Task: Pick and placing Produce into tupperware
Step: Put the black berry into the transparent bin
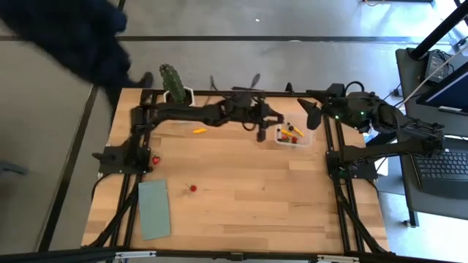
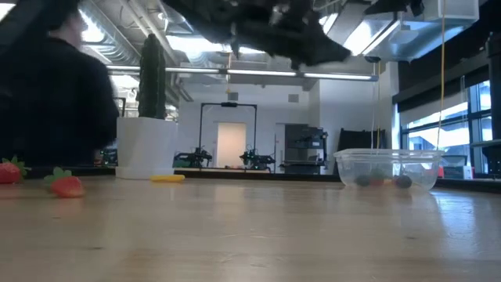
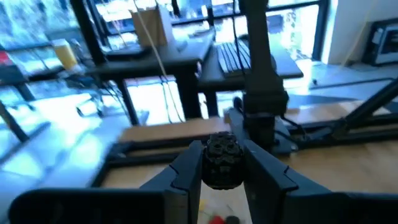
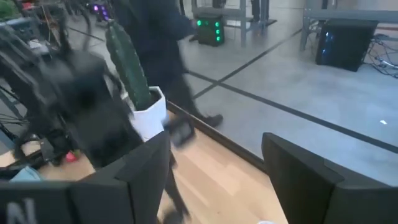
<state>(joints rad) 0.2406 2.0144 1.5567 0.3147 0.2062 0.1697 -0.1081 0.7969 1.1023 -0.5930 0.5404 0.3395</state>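
Observation:
My left gripper [image 1: 262,132] hovers at the left edge of the clear tupperware [image 1: 292,136], shut on a dark round berry [image 3: 222,160]. The tupperware [image 2: 387,169] stands near the table's far edge and holds several small pieces of red, yellow and dark produce. Loose produce lies on the table: a yellow piece [image 1: 199,131] and two red strawberries [image 1: 156,160] [image 1: 193,188]. My right gripper [image 1: 310,115] is open beyond the tupperware's far right corner, its fingers wide apart in the right wrist view [image 4: 217,180]. My left gripper pinches the dark berry's sides [image 3: 211,163] between its two fingers. The berry is lifted clear of the table. Coloured pieces in the tupperware [image 3: 215,218] show just beneath it.
A green cactus [image 1: 172,79] in a white pot [image 2: 145,149] stands at the far edge, beyond the left arm. A flat green pad [image 1: 153,209] lies near the front left corner. A person in dark clothes [image 1: 69,36] stands beyond the far left corner.

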